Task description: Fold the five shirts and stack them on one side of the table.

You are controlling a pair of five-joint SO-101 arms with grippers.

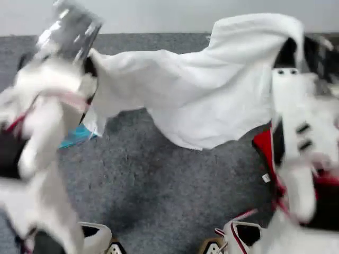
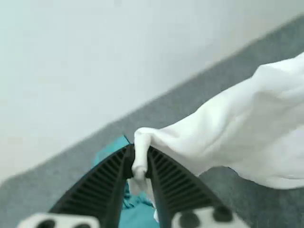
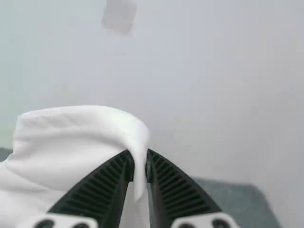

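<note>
- White shirt (image 1: 201, 95): off the table, hanging spread between the two arms; top edge stretched from side to side, lower edge sagging in a curve over the middle of the table, clear of the surface.
- Left gripper (image 2: 139, 152): jaws nearly together, pinching a bunched corner of the white shirt (image 2: 247, 128); a small tuft of fabric pokes out between the black ribbed fingers (image 2: 114, 175). In the high view this gripper (image 1: 90, 67) sits at the shirt's left end, raised above the table.
- Right gripper (image 3: 139, 159): jaws narrow, clamped on a folded edge of the white shirt (image 3: 71, 137), which drapes over one finger. In the high view it (image 1: 288, 53) holds the shirt's right end, the higher of the two ends.
- Teal shirt (image 1: 77, 136): on the table under the left arm, mostly covered by the arm and the hanging white fabric; the left wrist view shows it (image 2: 135, 213) directly below the gripper.
- Red cloth (image 1: 263, 145): at the right side of the table, partly hidden behind the right arm.
- Table (image 1: 159, 201): grey, carpet-like surface.
- Wall (image 2: 95, 57): plain and pale, behind the far edge of the table.
</note>
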